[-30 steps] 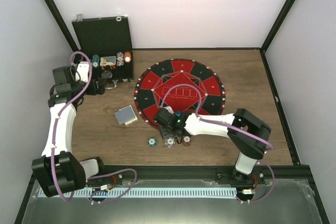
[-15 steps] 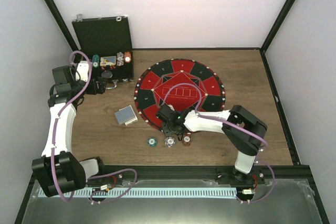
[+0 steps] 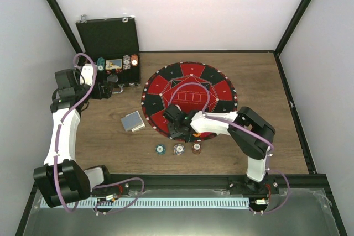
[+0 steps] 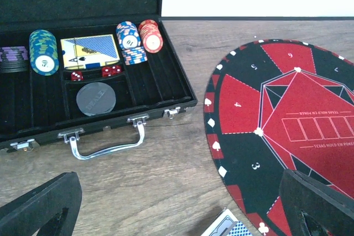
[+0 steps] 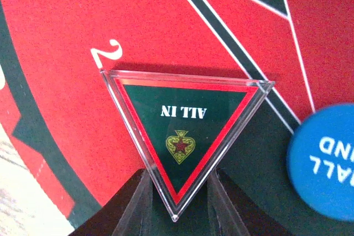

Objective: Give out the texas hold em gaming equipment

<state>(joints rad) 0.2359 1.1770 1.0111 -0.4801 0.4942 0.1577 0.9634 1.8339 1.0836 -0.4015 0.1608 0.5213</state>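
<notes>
the wooden counter (image 3: 265, 136) has a matte plank grain. on it lies the round mat (image 3: 189, 75), flat and felt-like, in red and black wedges with white numbers. the black case (image 3: 108, 37) stands open at the far left, hard-shelled with metal latches and a dark lining. it holds most of the kit: ridged chip stacks (image 4: 43, 52), a boxed deck (image 4: 88, 52), red dice (image 4: 110, 71) and a dark disc (image 4: 95, 98).

the job looks partly done. a squared deck of cards (image 3: 133, 121) lies on the counter just left of the mat. a smooth blue marker disc (image 5: 326, 158) sits on the mat near its front edge. beside it, apart, lies a clear-edged triangular "all in" plaque (image 5: 182, 125) (glossy, green face, red border). three striped chips (image 3: 178, 149) lie in a row on the counter just off the mat's near edge. sharing out to the numbered seats is mostly left, i judge.

the right gripper (image 5: 178, 208) has narrow jaws flanking the plaque's lower tip; i cannot tell whether they pinch it. the left gripper (image 4: 180, 208) hovers near the case, jaws wide and empty.
</notes>
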